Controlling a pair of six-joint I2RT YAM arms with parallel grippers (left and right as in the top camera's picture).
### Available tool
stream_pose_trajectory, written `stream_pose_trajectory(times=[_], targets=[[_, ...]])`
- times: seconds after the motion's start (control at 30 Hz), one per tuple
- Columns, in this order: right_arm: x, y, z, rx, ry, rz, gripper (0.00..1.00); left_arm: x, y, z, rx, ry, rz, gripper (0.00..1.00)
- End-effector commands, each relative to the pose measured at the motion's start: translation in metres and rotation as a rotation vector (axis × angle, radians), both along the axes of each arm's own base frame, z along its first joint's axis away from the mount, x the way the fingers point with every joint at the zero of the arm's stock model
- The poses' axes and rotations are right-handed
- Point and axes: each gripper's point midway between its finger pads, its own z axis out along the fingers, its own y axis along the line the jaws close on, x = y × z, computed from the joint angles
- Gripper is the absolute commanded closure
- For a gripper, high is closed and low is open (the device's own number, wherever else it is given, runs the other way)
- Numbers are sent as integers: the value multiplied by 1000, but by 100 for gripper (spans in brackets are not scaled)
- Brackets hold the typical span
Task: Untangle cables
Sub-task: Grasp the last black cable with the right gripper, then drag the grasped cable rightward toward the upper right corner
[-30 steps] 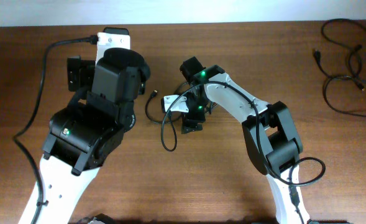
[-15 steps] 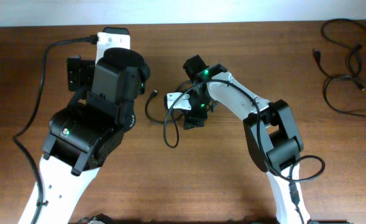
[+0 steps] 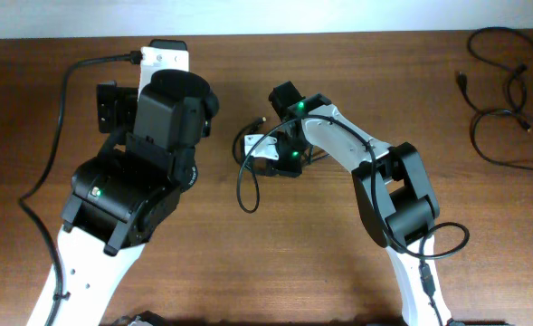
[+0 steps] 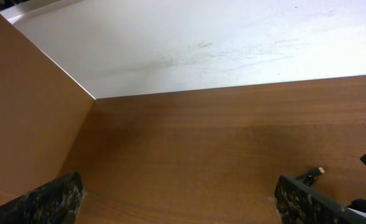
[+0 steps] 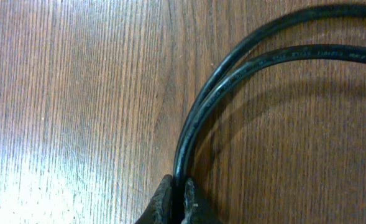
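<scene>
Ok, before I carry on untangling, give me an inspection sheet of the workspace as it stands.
Surface: brown wood-grain table, flat.
Job's things: centre cable looped between the two arms, one plug end lying free. The far cables lie loose in the far right corner, away from both arms.
Clutter: nothing seen.
Grippers: the right gripper has its fingers shut on two strands of the centre cable. The left gripper is open and holds nothing.
Cables: a thick black lead runs from the left arm's wrist back along that arm, apart from the job's cables.
Surroundings: pale wall behind the table and a brown panel at its side.
</scene>
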Motion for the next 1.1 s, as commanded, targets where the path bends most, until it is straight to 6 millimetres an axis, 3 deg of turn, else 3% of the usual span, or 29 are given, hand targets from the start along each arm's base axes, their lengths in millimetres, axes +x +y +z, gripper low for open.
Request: stream_pose_trajectory(times=[0.0, 0.07, 0.1, 0.17, 0.3, 0.37, 0.4, 0.57, 0.7, 0.83, 0.97, 1.07], targets=[[-3, -10, -16, -67, 66, -75, 96, -6, 7, 11, 10, -29, 18, 1], [4, -14, 11, -68, 76, -125, 96, -7, 8, 12, 8, -32, 17, 1], [15, -17, 43, -57, 65, -184, 96, -7, 8, 12, 8, -33, 17, 1], [29, -20, 78, -30, 37, -251, 96, -7, 8, 12, 7, -32, 16, 1], [67, -31, 177, 86, -70, -457, 96, -7, 7, 12, 6, -30, 14, 1], [81, -41, 214, 135, -116, -541, 96, -7, 7, 12, 7, -29, 14, 1], [97, -56, 243, 162, -166, -642, 96, -8, 8, 11, 7, -29, 14, 1], [130, -111, 279, 172, -266, -877, 96, -8, 8, 11, 8, -27, 14, 1], [153, -169, 281, 133, -312, -1079, 96, -10, 9, 8, 18, -9, 14, 1], [165, -247, 281, 111, -293, -1388, 96, -10, 9, 7, 21, -6, 14, 1], [169, -283, 282, 144, -272, -1479, 96, -10, 9, 7, 20, -7, 15, 1], [175, -294, 285, 166, -292, -1495, 96, -10, 9, 7, 20, -7, 15, 1]])
